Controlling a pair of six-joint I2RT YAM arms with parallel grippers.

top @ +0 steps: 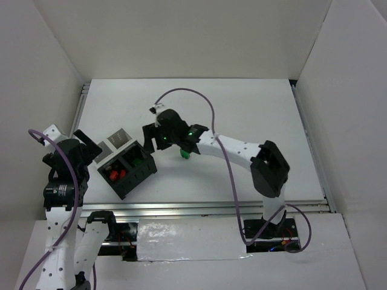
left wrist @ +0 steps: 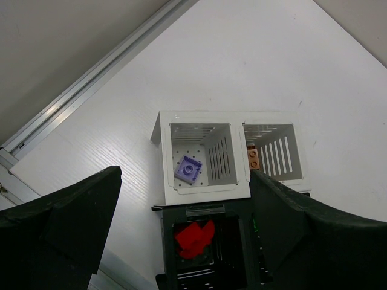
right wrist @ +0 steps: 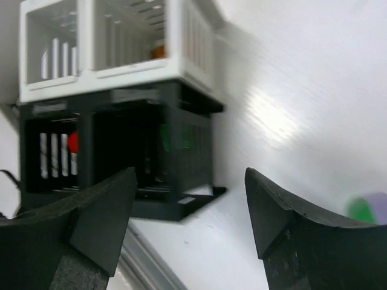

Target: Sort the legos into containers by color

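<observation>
Top view: fixed above and behind my bases, looked down, far, whole table (top: 242,109) covered. Left wrist: close, looked steeply down into white box (left wrist: 205,190) and black box (left wrist: 199,212). Right wrist: low, sideways, close. All shared both boxes.

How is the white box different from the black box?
The white box is pale; the black box is dark. The white box holds one lilac brick and one orange brick; the black box holds red bricks and something green. The white box sits farther back on the table than the black box. Both have two square compartments.
</observation>
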